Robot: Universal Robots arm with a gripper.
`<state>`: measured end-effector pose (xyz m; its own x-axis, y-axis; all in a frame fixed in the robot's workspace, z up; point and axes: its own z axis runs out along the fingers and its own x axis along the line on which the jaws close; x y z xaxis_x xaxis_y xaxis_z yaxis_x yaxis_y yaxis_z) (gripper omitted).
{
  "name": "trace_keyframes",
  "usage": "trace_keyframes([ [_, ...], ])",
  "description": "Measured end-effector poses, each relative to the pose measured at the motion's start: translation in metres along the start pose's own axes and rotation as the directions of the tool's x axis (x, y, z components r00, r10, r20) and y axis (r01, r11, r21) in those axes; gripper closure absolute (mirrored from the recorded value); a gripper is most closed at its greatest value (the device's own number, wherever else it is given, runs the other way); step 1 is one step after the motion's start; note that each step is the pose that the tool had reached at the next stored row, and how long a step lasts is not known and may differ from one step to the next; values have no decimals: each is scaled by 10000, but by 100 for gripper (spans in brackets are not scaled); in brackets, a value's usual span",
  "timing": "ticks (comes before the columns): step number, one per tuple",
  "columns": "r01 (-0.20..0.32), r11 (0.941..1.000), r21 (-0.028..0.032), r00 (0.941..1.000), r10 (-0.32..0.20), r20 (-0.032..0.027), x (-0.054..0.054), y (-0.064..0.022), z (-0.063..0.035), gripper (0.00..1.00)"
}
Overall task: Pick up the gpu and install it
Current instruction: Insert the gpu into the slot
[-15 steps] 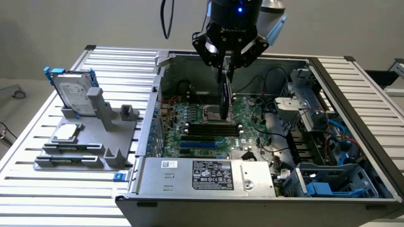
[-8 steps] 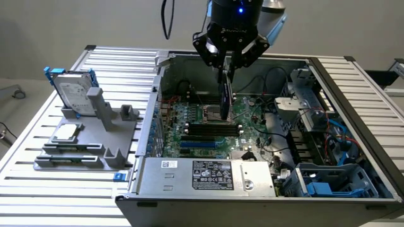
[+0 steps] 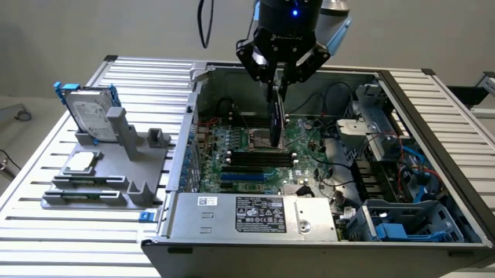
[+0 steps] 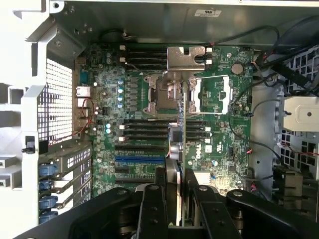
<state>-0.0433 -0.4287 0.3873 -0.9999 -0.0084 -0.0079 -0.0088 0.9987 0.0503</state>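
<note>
The gpu [image 3: 275, 116] shows edge-on as a thin, dark, flat card, standing upright with its long side running downward. It hangs inside the open computer case [image 3: 433, 110], over the green motherboard [image 3: 247, 139] near the processor socket. Whether its lower edge touches the board cannot be told. The claw [image 3: 279, 84] is clamped on the card's upper edge, with fingers [image 4: 152, 209] pressed against both flat faces. In the exterior view the arm [image 3: 290, 14] points straight down from twelve o'clock, with the card at its six o'clock. At the case's nine o'clock, a hard drive [image 3: 89, 113] stands on the bench [image 3: 147, 75].
</note>
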Motion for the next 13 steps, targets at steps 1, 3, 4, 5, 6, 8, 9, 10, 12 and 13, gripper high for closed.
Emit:
trace_keyframes([
  [1,0,10000,0,10000,0,0,0,0,0,73],
  [3,0,10000,0,10000,0,0,0,0,0,73],
  [4,0,10000,0,10000,0,0,0,0,0,73],
  [5,7,10000,1,10000,-7,0,-2,0,1,73],
  [6,114,9999,-4,9999,-114,-6,-4,0,1,73],
  [8,480,9988,-7,9988,-480,-17,-3,0,4,73],
  [9,660,9978,-9,9978,-660,-22,-3,0,6,73],
  [10,840,9965,-11,9965,-840,-28,-4,-1,8,73],
  [12,1208,9927,-16,9927,-1208,-45,-4,-1,14,73],
  [13,1387,9903,-19,9903,-1387,-53,-4,-1,19,73],
])
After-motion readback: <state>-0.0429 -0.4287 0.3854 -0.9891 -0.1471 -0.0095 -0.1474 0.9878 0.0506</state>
